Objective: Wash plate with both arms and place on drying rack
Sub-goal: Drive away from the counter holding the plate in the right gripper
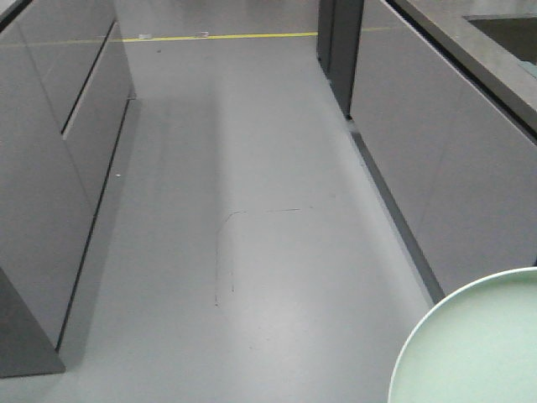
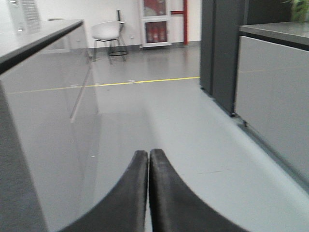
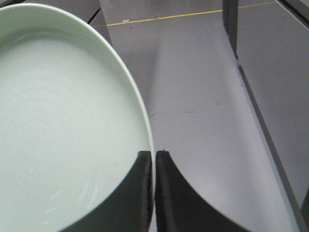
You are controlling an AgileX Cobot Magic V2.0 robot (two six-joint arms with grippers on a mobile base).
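The pale mint-green plate (image 3: 63, 125) fills the left of the right wrist view, held up over the grey floor. My right gripper (image 3: 153, 155) is shut on its rim, one black finger on each face. The same plate (image 1: 474, 348) shows at the bottom right corner of the front view. My left gripper (image 2: 148, 153) is shut with nothing between its fingers, pointing down the aisle. The drying rack is out of view.
Grey cabinets line both sides of an aisle: left cabinet (image 1: 59, 126), right counter (image 1: 445, 151) with a dark countertop. A yellow floor line (image 1: 218, 36) crosses far ahead. A white chair (image 2: 108, 31) stands at the back.
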